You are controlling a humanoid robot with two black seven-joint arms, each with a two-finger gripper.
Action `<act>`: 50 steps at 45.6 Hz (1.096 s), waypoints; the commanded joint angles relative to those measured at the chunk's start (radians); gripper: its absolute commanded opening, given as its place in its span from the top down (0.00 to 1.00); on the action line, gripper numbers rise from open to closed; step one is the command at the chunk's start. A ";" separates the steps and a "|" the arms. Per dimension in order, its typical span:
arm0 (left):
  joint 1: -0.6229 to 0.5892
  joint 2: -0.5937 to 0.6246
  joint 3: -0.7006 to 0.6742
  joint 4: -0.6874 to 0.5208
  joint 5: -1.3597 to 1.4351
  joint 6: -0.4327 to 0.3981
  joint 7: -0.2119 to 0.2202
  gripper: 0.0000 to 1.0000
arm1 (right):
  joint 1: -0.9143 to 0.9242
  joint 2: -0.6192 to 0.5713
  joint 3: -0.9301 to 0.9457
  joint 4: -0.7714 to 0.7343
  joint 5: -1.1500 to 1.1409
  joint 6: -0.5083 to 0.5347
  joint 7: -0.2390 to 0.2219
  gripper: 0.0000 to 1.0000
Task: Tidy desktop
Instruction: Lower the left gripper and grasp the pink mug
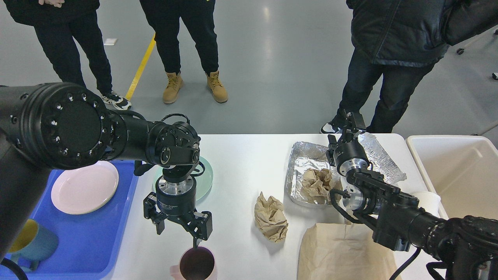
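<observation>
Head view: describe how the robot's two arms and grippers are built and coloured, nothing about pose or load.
Both arms are matte black, made of thick round segments. The left arm's big joint cap carries a ring of small bolts; a silver metal collar sits above the black left gripper with small printed lettering, and thin black cables loop at its wrist. The right gripper follows a similar silver collar and looping black cable.

Wide white desktop (241,163), rounded corners
</observation>
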 commanded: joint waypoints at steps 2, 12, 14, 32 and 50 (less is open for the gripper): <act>0.058 -0.015 0.000 0.060 0.000 0.000 0.001 0.04 | 0.000 0.000 0.000 0.000 0.000 0.000 0.000 0.00; 0.101 -0.042 0.000 0.100 0.000 0.000 0.001 0.04 | 0.000 0.000 0.000 0.000 0.000 0.000 0.000 0.00; 0.104 -0.042 0.000 0.102 0.000 0.000 0.000 0.04 | 0.000 0.000 0.000 0.000 0.000 0.000 0.000 0.00; 0.136 -0.042 -0.003 0.110 0.000 0.000 0.001 0.04 | 0.000 0.000 0.000 0.000 0.000 0.000 0.000 0.00; 0.168 -0.075 -0.001 0.150 0.001 0.000 0.004 0.12 | 0.000 0.000 0.000 0.000 0.000 0.000 0.000 0.00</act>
